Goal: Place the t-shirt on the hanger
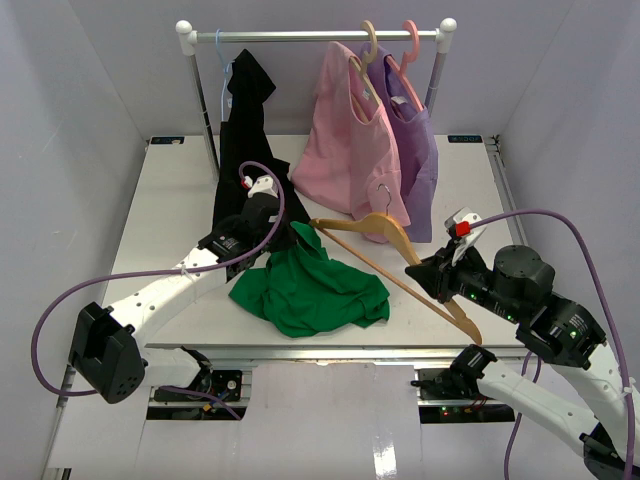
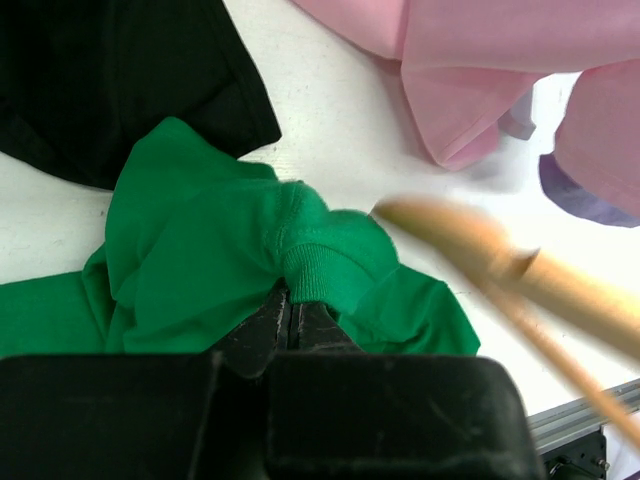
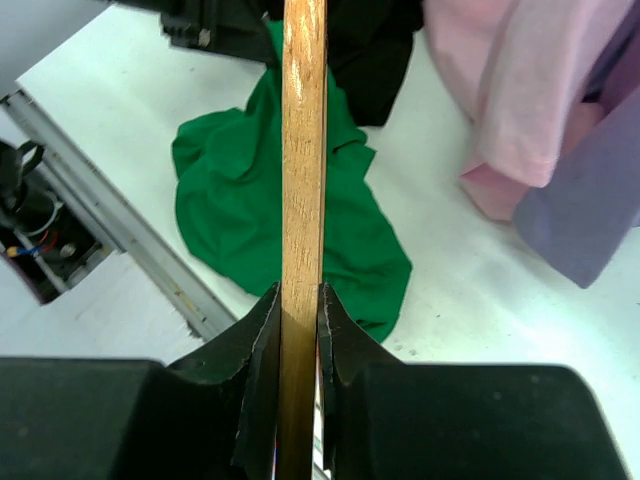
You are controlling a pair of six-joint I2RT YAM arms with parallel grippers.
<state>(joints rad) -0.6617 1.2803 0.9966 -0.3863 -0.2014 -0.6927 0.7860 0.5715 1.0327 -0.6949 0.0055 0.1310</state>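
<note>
Left wrist view shows your left gripper [image 2: 291,318] with its jaws pinched shut on the ribbed collar [image 2: 325,262] of the t-shirt [image 2: 190,240], with a fold of green bunched just above the tips. The right gripper [image 3: 299,312] has narrow jaws clamped on a wooden bar of the hanger [image 3: 304,140]; you can't tell from here which bar it is.

The rest of the t-shirt lies crumpled on the table [image 1: 170,210], centre and near. Its collar is raised at the far-left corner, beside the black garment [image 1: 243,130]. The hanger's left tip sits just right of the collar, apparently not yet inside it.

The step appears to be threading that tip into the neck. To do it well:
- Lift the collar enough that the neck hole gapes; a single pinch may keep it flat.
- Bring the tip in low and leftward, aiming under the ribbing, not at the bunched fold.
- Keep the hook clear of the pink shirt [image 1: 352,140] hanging just behind.
- Watch for the bar twisting in the right jaws as cloth drags on it.
</note>
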